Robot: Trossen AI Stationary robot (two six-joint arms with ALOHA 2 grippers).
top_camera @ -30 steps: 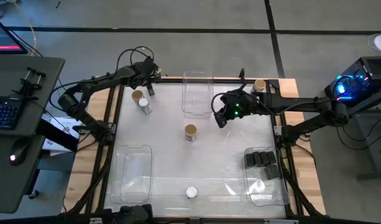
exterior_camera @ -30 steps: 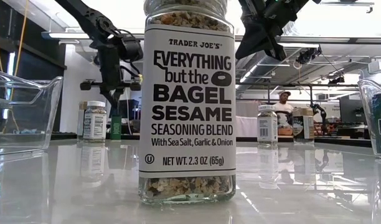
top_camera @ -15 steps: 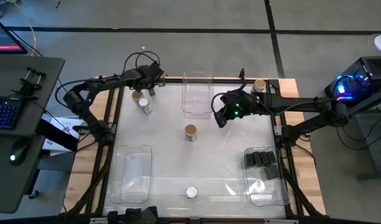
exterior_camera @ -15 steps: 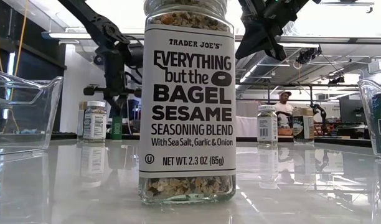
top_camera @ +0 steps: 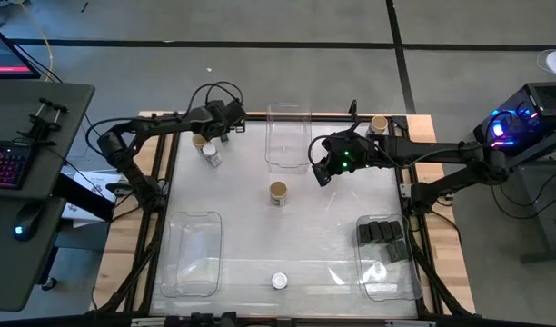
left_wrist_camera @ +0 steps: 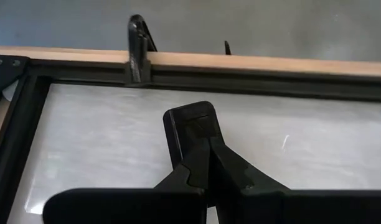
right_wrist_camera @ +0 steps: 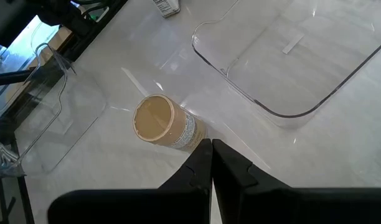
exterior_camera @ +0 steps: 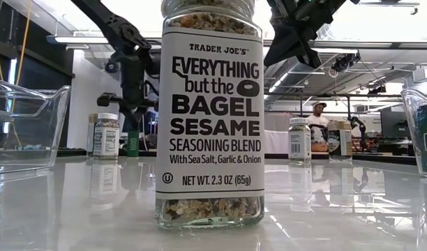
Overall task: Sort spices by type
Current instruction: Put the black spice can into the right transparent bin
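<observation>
Spices lie scattered over the worktop [top_camera: 332, 245], and three clear bins wait for them: one at the far middle [top_camera: 287, 136], one at the near left [top_camera: 189, 254], and one at the near right [top_camera: 387, 256], which already holds the black boxes [top_camera: 383, 238]. A tan-lidded jar [top_camera: 278, 193] stands alone at the centre; two more jars, one tan-lidded [top_camera: 200, 141] and one white-lidded [top_camera: 211, 155], stand close together at the far left, another tan-lidded jar [top_camera: 379, 124] sits at the far right edge, and a white-lidded jar [top_camera: 279, 281] stands at the near edge. The right gripper [top_camera: 320, 173] hovers above the worktop between the far bin and the centre jar, its fingers pressed together and holding nothing; its wrist view shows that jar [right_wrist_camera: 160, 121] just ahead. The left gripper [top_camera: 234, 116], closed on a small black box, hangs over the far left edge beside the jar pair. To do the next pick well, I judge the right gripper must first spread wide enough to pass the lid, centre over the jar, descend to grip the body below the lid, and lift straight up so it does not tip.
</observation>
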